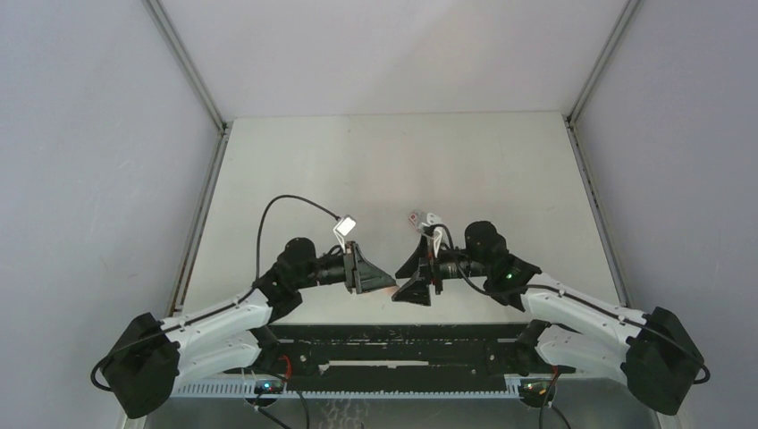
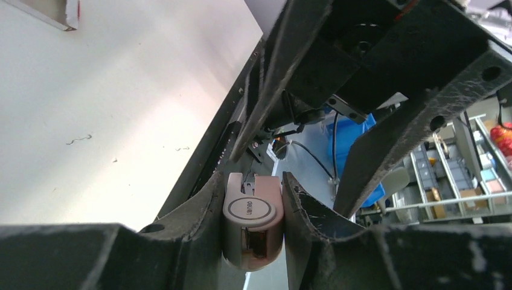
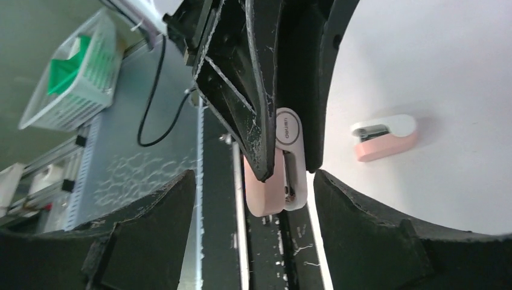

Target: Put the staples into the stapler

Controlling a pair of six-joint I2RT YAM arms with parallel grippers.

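Stapler (image 2: 252, 220) half hidden, left gripper (image 2: 253, 196) clamping it

Soft, even light from overhead fills the top external view, so the pale table (image 1: 393, 161) reads bright and matte, the arms throw only faint shadows, and the picture is sharp to its corners. In the left wrist view the table washes out almost to white, the black left gripper (image 2: 253, 181) is dark and slightly soft at the bottom edge, the pink stapler (image 2: 252, 220) is crisp, and the shelving (image 2: 447, 175) behind is blurred. In the right wrist view the right gripper (image 3: 252, 175) is dim and unfocused, while a second stapler (image 3: 385, 138) casts a soft shadow.
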